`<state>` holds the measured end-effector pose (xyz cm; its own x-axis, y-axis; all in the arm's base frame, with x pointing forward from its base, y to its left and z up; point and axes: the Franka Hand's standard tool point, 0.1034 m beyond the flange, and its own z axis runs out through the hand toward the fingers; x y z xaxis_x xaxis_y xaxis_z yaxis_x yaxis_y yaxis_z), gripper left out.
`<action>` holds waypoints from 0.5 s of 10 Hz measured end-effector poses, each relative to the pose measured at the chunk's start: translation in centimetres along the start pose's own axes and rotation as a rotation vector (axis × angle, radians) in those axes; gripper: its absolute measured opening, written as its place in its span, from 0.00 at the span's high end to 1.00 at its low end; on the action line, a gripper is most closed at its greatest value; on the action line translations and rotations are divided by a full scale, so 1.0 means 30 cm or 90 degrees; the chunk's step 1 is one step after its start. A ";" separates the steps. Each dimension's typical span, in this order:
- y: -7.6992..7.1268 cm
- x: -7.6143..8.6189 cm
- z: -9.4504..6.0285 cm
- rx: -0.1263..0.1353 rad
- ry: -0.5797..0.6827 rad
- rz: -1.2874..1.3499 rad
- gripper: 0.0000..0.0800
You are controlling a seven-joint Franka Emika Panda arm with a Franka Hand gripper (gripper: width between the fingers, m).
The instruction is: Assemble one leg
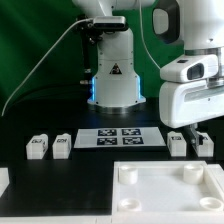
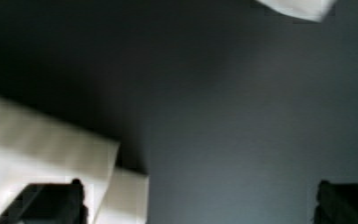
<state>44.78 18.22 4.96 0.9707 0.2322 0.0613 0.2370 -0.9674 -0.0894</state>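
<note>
Four short white legs with black-and-white tags stand on the black table. Two are at the exterior view's left (image 1: 38, 148) (image 1: 62, 145) and two at its right (image 1: 177, 142) (image 1: 201, 145). My gripper (image 1: 192, 129) hangs at leg height beside the two right legs and touches neither. In the wrist view the gripper (image 2: 202, 205) is open, its dark fingertips (image 2: 51, 204) are wide apart, and dark table and part of a white surface show between them. The wide white panel (image 1: 150, 200) with round corner sockets lies at the front.
The marker board (image 1: 120, 137) lies mid-table in front of the robot base (image 1: 112, 75). A white part (image 1: 3, 180) sits at the front left edge. In the wrist view a white surface (image 2: 43, 150) lies beside one finger, and a white scrap (image 2: 300, 8) shows at the edge.
</note>
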 end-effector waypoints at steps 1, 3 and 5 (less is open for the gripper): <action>-0.032 -0.027 0.009 0.002 -0.008 0.061 0.19; -0.013 -0.072 0.023 0.000 -0.004 0.035 0.19; -0.015 -0.079 0.025 -0.002 -0.033 0.031 0.19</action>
<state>42.40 18.19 4.11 0.9820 0.1890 0.0047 0.1887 -0.9781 -0.0880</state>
